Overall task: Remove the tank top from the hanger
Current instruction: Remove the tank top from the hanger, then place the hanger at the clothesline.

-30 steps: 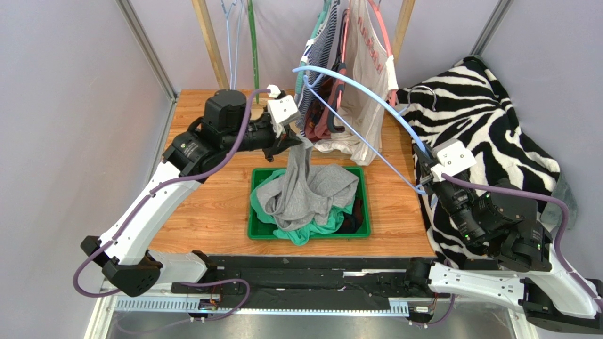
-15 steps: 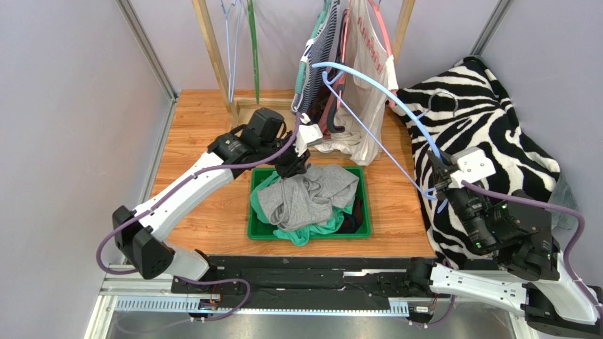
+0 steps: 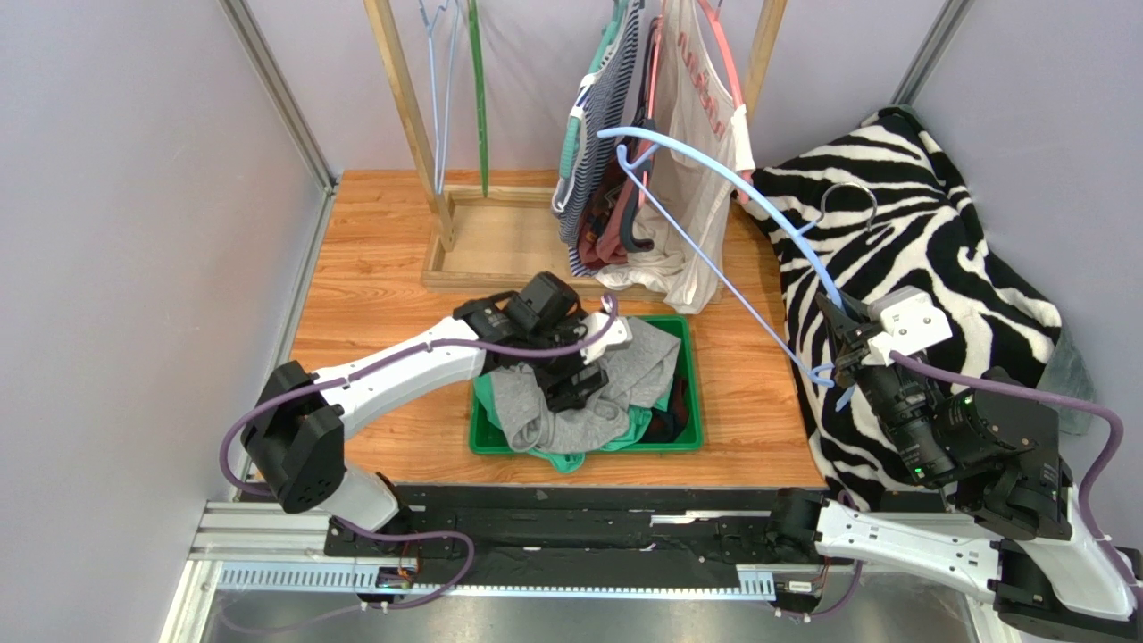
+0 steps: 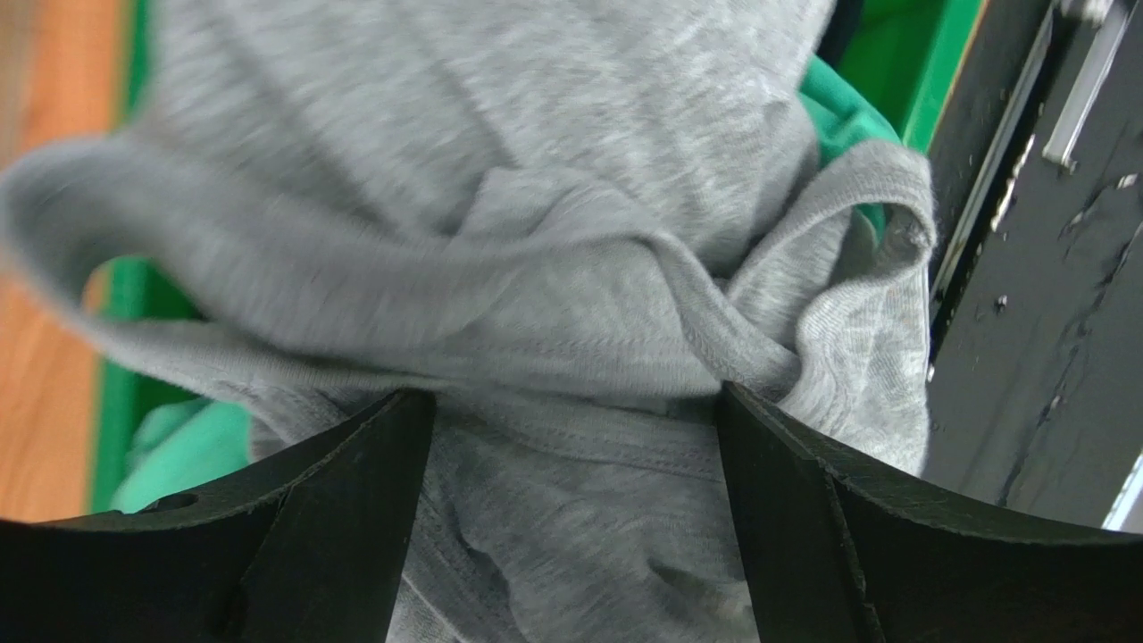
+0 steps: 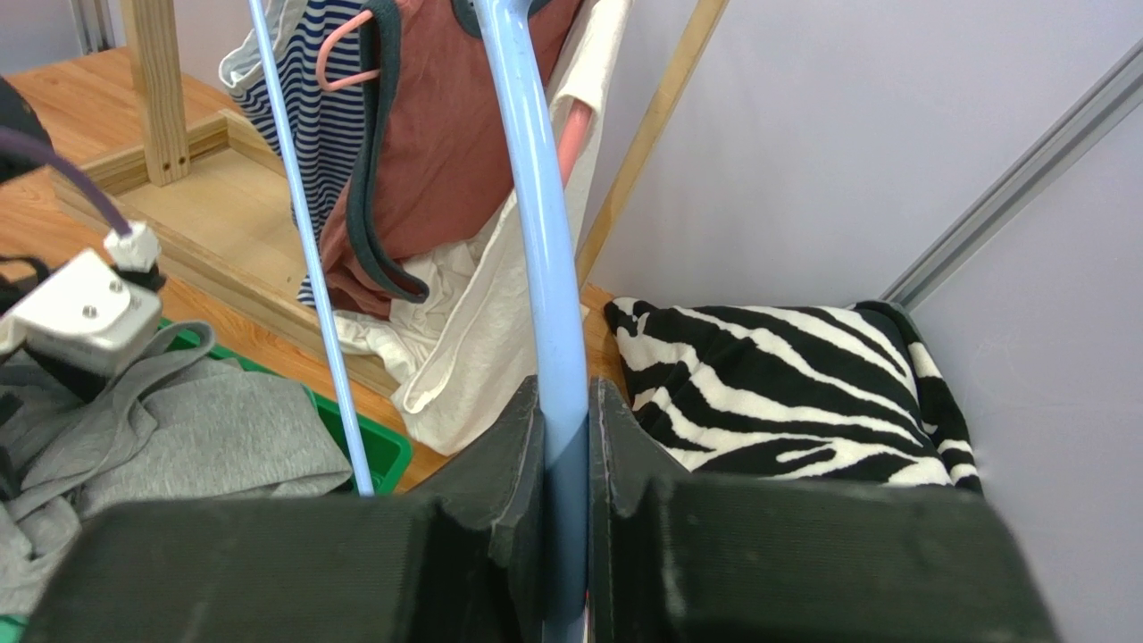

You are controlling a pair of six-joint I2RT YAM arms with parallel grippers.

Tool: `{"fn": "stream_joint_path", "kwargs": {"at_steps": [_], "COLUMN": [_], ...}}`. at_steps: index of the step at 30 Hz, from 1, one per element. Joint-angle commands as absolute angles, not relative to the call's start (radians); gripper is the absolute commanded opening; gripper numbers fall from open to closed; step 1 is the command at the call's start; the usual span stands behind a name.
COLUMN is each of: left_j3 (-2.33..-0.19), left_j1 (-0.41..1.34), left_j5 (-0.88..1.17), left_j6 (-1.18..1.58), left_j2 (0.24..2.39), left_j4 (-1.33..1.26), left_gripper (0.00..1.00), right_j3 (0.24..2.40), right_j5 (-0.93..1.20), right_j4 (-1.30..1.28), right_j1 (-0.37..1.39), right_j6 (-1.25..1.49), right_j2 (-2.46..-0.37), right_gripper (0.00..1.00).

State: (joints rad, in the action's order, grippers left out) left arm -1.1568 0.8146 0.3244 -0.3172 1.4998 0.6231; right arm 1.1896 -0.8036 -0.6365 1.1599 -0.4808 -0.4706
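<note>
The grey tank top (image 3: 611,375) lies crumpled in the green bin (image 3: 690,436), on top of other clothes. My left gripper (image 3: 580,382) is low over it and open. In the left wrist view the grey tank top (image 4: 537,228) fills the space under the left gripper (image 4: 574,395), with the two black fingers (image 4: 336,523) spread wide and gripping nothing. My right gripper (image 3: 839,351) is shut on one end of the bare light-blue hanger (image 3: 725,181), which is held in the air. In the right wrist view the light-blue hanger (image 5: 537,201) is pinched in the right gripper (image 5: 569,402).
A wooden rack (image 3: 497,248) at the back holds several hanging garments (image 3: 658,121) and empty hangers (image 3: 450,54). A zebra-striped blanket (image 3: 926,228) covers the right side. A green garment (image 3: 577,449) shows under the grey one in the bin.
My left gripper came down from beside the rack into the bin with the grey tank top and opened, letting it go. The right gripper and hanger shifted slightly right.
</note>
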Motion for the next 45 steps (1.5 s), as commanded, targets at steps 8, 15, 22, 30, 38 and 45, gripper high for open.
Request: {"fn": "stream_joint_path", "kwargs": {"at_steps": [8,15,22,30,38,45], "left_j3": [-1.006,-1.127,-1.465,-1.787,-1.956,-1.848], "left_j1": [0.864,0.862,0.862,0.862,0.862,0.862], "left_j5": [0.242,0.227,0.297,0.52,0.499,0.512], "left_j6": [-0.353,-0.305,-0.262,-0.301,-0.354,-0.419], "left_j2": [1.488,1.425,1.307,1.168,1.104,1.042], "left_j4": [0.48,0.618,0.909,1.242,1.26,1.131], "left_gripper": [0.98,0.98,0.99,0.99,0.99,0.98], "right_j3": [1.262,1.316,1.367,1.312,1.259,1.269], "right_j5": [-0.723,-0.677,-0.684,-0.575,-0.465,-0.256], "right_j4": [-0.692,-0.744,-0.811,-0.838,-0.879,-0.839], "right_j1": [1.16,1.161,1.16,1.16,1.16,1.16], "right_j6": [-0.408,-0.399,-0.433,-0.523,-0.558,-0.583], "right_j2": [-0.506,-0.558,-0.591,-0.595,-0.65,-0.686], "right_gripper": [0.0,0.0,0.0,0.0,0.0,0.0]}}
